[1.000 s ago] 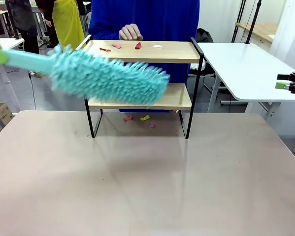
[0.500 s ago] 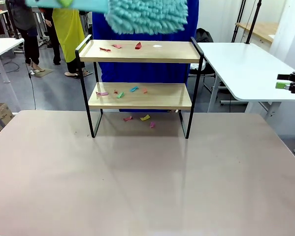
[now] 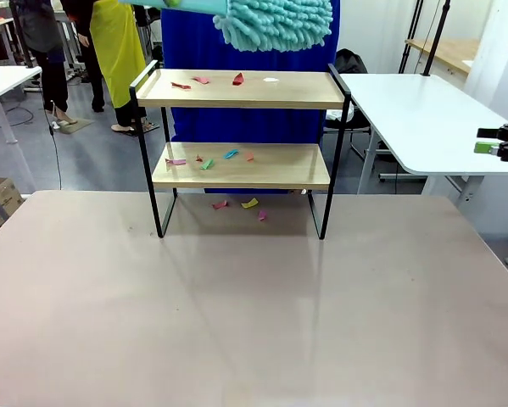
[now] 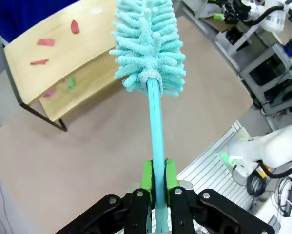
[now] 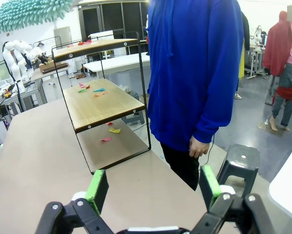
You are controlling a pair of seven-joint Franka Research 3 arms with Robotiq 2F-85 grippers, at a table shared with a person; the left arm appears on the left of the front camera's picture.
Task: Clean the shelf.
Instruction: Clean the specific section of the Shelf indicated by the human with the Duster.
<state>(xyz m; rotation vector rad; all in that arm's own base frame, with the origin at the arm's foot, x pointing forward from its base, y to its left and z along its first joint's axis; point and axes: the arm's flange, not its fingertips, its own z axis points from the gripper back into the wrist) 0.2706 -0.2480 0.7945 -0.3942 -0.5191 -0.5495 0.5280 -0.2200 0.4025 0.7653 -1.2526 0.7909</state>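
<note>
The shelf (image 3: pixel 241 127) stands at the far middle of the table, with coloured paper scraps (image 3: pixel 238 79) on its top board, more scraps (image 3: pixel 206 161) on the lower board and a few (image 3: pixel 250 203) on the table beneath. A fluffy teal duster (image 3: pixel 275 24) hovers above the top board's right half. In the left wrist view my left gripper (image 4: pixel 158 178) is shut on the duster's handle (image 4: pixel 155 126), the duster head (image 4: pixel 148 44) pointing over the shelf (image 4: pixel 63 53). My right gripper (image 5: pixel 153 187) is open and holds nothing, off to the side of the shelf (image 5: pixel 94 105); it also shows at the right edge (image 3: pixel 484 140).
A person in a blue hoodie (image 5: pixel 194 73) stands right behind the shelf. A white side table (image 3: pixel 423 119) is at the right. The tan table (image 3: pixel 254 305) spreads bare in front of the shelf. A stool (image 5: pixel 238 163) stands past the table edge.
The duster rose from in front of the lower board to above the top board, then shifted slightly right. The person's hand has left the top board.
</note>
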